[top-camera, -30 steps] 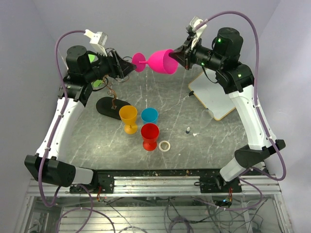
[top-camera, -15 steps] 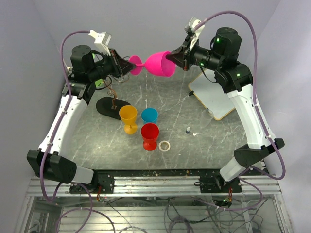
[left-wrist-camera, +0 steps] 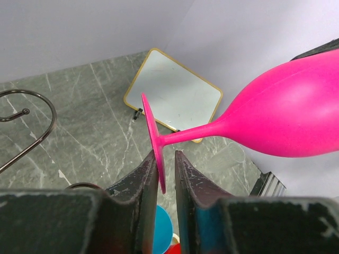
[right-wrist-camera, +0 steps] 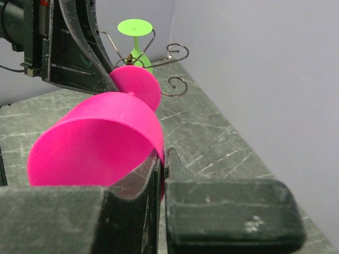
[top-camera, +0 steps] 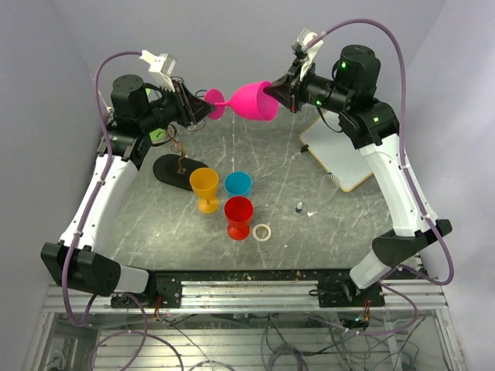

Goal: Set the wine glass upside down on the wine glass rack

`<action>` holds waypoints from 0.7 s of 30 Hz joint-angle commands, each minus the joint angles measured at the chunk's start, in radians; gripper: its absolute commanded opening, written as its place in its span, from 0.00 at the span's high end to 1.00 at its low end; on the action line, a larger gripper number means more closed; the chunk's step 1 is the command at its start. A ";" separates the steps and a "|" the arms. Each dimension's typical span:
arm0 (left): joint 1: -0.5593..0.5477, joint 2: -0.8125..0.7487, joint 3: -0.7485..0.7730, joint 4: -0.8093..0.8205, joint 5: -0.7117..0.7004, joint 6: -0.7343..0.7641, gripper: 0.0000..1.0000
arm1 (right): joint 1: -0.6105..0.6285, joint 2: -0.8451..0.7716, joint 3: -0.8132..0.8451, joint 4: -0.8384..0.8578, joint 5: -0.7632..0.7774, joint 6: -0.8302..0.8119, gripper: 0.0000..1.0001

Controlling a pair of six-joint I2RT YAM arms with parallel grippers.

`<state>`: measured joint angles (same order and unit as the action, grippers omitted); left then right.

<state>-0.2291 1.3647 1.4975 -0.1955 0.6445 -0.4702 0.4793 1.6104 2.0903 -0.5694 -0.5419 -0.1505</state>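
A: Where is your wine glass (top-camera: 251, 100)?
B: In the air at 12 o'clock, lying sideways. Your right claw (right-wrist-camera: 161, 159) clenches its rim; your left claw (left-wrist-camera: 165, 169) surrounds its foot, gripping or not I cannot tell.

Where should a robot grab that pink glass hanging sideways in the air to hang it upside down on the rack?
Probably the thin flat foot, approached from the left. The pink glass lies sideways, foot toward the left gripper, whose fingers straddle it; the right gripper pinches the bowl's rim. That leaves the stem free for the wine glass rack.
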 commanded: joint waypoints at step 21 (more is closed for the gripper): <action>0.201 -0.032 0.172 -0.116 -0.111 0.053 0.93 | -0.001 -0.099 -0.102 -0.026 0.150 -0.097 0.06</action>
<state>-0.1001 1.3571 1.5482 -0.2619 0.6090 -0.4500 0.4793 1.5665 2.0026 -0.5781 -0.4660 -0.2050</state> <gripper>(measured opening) 0.089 0.889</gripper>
